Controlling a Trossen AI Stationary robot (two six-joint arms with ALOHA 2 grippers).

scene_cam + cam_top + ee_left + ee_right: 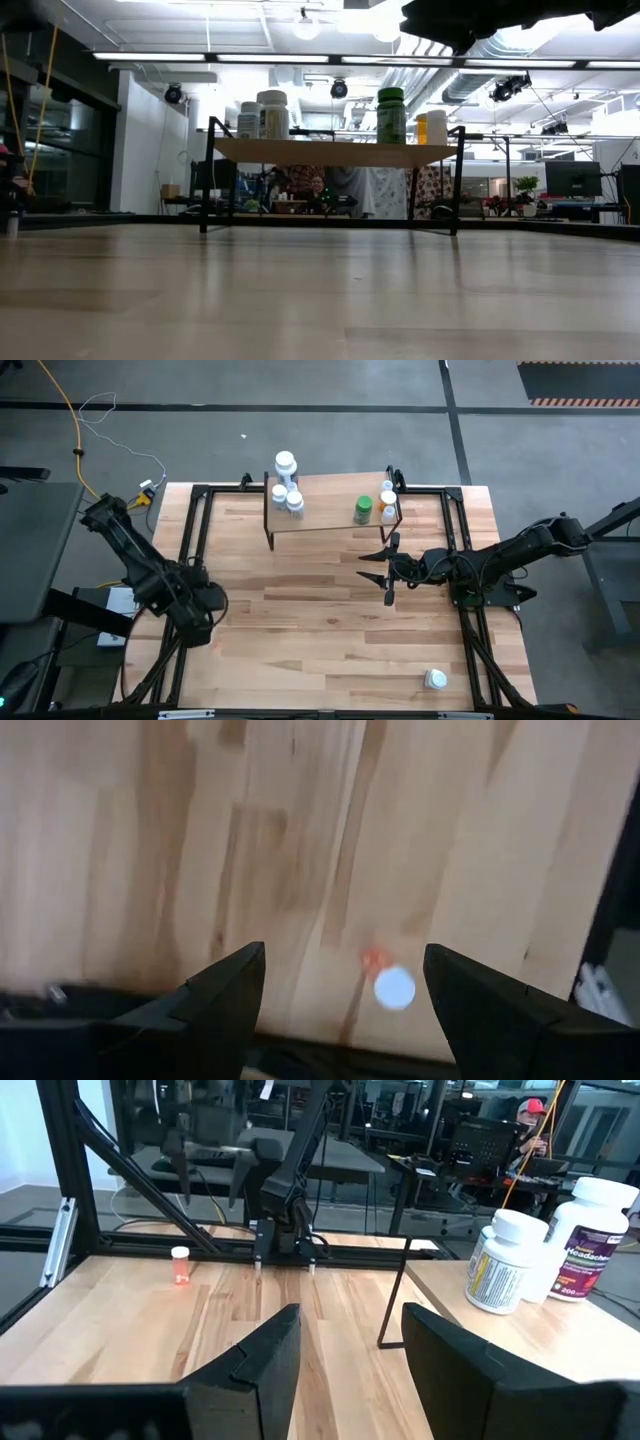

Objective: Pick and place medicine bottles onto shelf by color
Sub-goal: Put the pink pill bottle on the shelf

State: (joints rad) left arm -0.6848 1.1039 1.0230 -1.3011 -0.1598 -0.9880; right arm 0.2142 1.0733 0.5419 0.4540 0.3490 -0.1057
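white-capped bottle [436,679] lies well apart from right arm's open fingers [390,572].

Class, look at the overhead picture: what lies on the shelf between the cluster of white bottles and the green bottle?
Nothing. In the high view the shelf is bare board between the white bottles and the green bottle.

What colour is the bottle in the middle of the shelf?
Green bottle with a green cap; clearest in the low view.
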